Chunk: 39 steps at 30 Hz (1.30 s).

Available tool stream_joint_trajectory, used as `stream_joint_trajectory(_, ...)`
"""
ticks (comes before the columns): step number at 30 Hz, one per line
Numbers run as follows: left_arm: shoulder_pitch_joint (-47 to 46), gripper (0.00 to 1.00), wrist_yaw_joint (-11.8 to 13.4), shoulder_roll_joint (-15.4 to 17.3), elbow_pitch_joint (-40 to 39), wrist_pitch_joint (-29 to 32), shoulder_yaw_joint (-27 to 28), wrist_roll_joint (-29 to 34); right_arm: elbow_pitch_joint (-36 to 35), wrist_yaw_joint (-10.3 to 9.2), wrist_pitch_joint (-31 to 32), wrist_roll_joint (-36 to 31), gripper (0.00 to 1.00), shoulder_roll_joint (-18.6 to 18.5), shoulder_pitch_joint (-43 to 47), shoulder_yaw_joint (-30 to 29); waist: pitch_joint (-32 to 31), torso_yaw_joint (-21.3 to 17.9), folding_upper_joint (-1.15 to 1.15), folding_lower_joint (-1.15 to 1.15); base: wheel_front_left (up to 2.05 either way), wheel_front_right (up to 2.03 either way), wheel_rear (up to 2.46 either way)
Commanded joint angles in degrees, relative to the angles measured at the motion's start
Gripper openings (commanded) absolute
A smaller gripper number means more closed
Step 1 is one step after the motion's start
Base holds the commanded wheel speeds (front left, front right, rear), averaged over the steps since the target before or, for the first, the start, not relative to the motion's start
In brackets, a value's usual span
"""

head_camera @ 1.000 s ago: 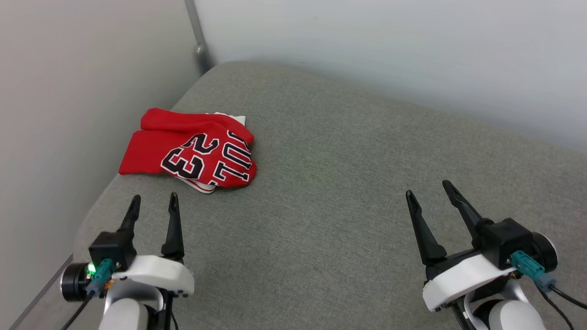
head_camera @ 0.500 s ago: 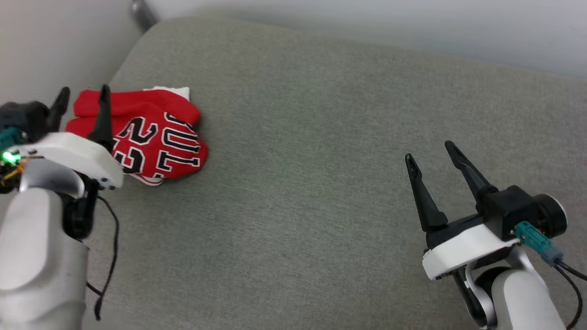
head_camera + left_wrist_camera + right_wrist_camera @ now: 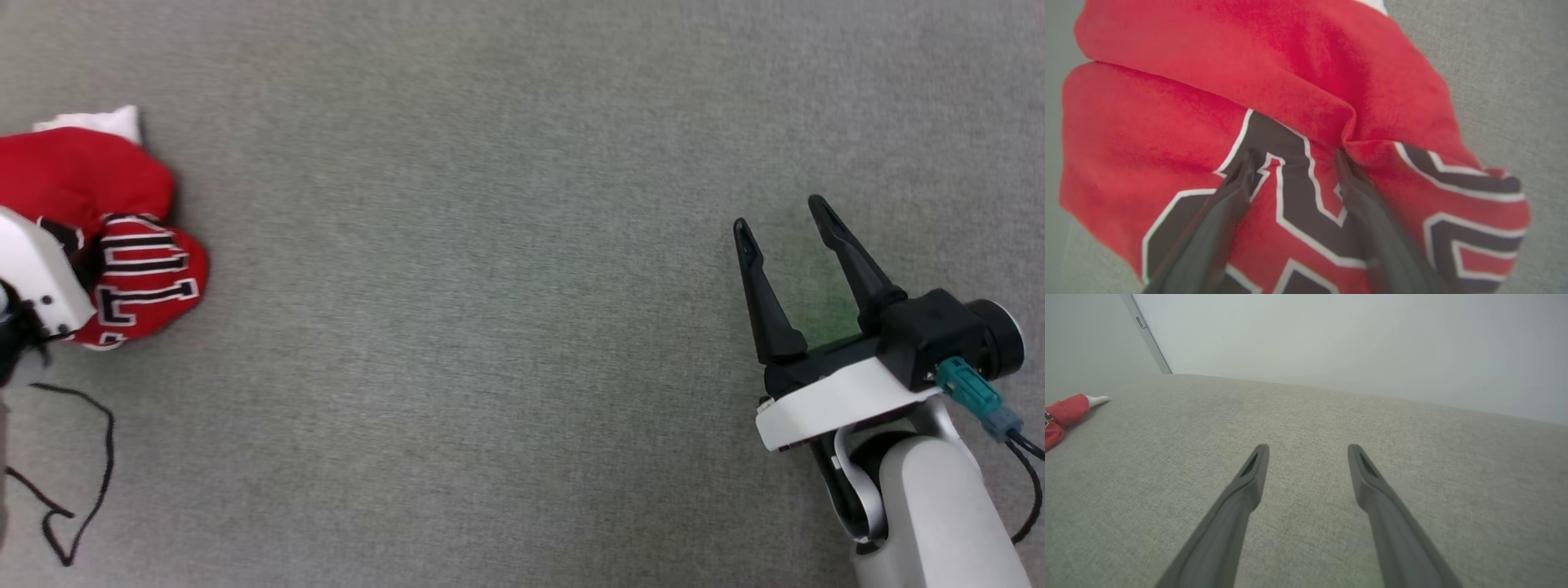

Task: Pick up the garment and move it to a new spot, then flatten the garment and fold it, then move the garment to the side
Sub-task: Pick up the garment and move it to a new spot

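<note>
The garment, where does it lie? asks the first.

In a crumpled heap on the grey cushion, at the far left of the head view, answers the second. It is red, with a white scrap showing at the top and black, white-edged lettering facing up.

And the left gripper?

Right over the heap. Its jaws stand apart, one finger on either side of a ridge of cloth above the black numeral. The wrist picture is soft, so the tips may be touching the fabric or may be just short of it. Nothing is pinched yet.

The right gripper?

It is spread as well and holds nothing. It hangs above bare cushion, well apart from the shirt (its own camera catches only a red corner far off to one side).

So how far along is the robot?

At the very start, by the look of it. The first grasp is not yet made. The lift, the carry to a new spot, the flattening, the fold and the final move aside all remain.
</note>
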Motion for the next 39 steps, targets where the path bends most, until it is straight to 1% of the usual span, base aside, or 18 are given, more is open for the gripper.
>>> stream_joint_trajectory(1, 0.5, 1.0, 0.0, 0.6, 0.9, 1.5, -0.3, -0.9, 0.2, -0.02, -0.4, 0.2, 1.0, 0.1, -1.1, 0.2, 2.4, -2.0, 0.0, -0.01, 0.0, 0.0, 0.0)
stream_joint_trajectory(5, 2.5, 1.0, 0.1, 0.2, 5.9, 10.3, -1.7, -4.8, 1.1, -0.02, -1.0, 0.3, 1.0, 0.1, -2.3, 0.4, 3.5, -2.6, 0.0, -0.01, 0.0, 0.0, 0.0)
stream_joint_trajectory(8, 3.6, 1.0, 0.5, -1.0, 8.7, 14.2, -1.9, -6.2, 1.7, -0.02, -1.3, 0.4, 1.0, 0.1, -2.8, 0.6, 3.7, -2.7, 0.0, -0.01, 0.0, 0.0, 0.0)
stream_joint_trajectory(9, 3.7, 0.5, 0.6, -1.4, 9.1, 14.8, -1.9, -6.5, 1.9, -0.02, -1.4, 0.4, 1.0, 0.1, -3.0, 0.6, 3.6, -2.7, 0.0, -0.01, 0.0, 0.0, 0.0)
stream_joint_trajectory(10, 3.7, 0.16, 0.8, -1.7, 9.2, 14.3, -1.8, -6.5, 2.0, -0.02, -1.5, 0.5, 1.0, 0.1, -3.2, 0.6, 3.5, -2.7, 0.0, -0.01, 0.0, 0.0, 0.0)
stream_joint_trajectory(11, 3.7, 0.0, 0.9, -1.8, 9.1, 13.3, -1.8, -6.4, 2.2, -0.02, -1.5, 0.5, 1.0, 0.1, -3.2, 0.6, 3.2, -2.7, 0.0, -0.01, 0.0, 0.0, 0.0)
stream_joint_trajectory(14, 2.8, 0.0, 1.4, -1.0, 7.8, 8.7, -2.0, -4.8, 2.9, -0.02, -1.7, 0.6, 1.0, 0.1, -2.9, 0.5, 1.9, -2.4, 0.0, -0.01, 0.0, 0.0, 0.0)
stream_joint_trajectory(19, -0.3, 0.0, 3.5, 1.5, 5.0, -2.1, -1.7, -1.2, 4.1, -0.02, -2.1, 1.0, 1.0, 0.1, -1.3, 0.1, -2.3, -1.5, 0.0, -0.01, 0.0, 0.0, 0.0)
stream_joint_trajectory(24, -2.6, 0.0, 5.1, 2.2, 2.8, -12.7, -2.2, 2.3, 4.8, -0.02, -2.4, 1.8, 1.0, 0.1, 1.0, -1.0, -8.2, -0.6, 0.0, -0.01, 0.0, 0.0, 0.0)
stream_joint_trajectory(29, -3.6, 0.0, 6.3, 1.7, 1.0, -23.0, -2.9, 5.3, 5.2, -0.02, -2.5, 2.7, 1.0, 0.1, 3.4, -2.2, -14.2, -0.6, 0.0, -0.01, 0.0, 0.0, 0.0)
stream_joint_trajectory(34, -2.1, 0.0, 6.7, 0.2, -0.1, -30.9, -4.3, 7.5, 5.6, -0.02, -2.1, 3.8, 1.0, 0.1, 6.2, -2.7, -20.8, -2.2, 0.0, -0.01, 0.0, 0.0, 0.0)
stream_joint_trajectory(39, 0.4, 0.0, 6.8, -2.6, -2.2, -34.6, -5.9, 8.0, 4.6, -0.02, -0.9, 4.5, 1.0, 0.1, 9.1, -2.7, -25.2, -5.7, 0.0, -0.01, 0.0, 0.0, 0.0)
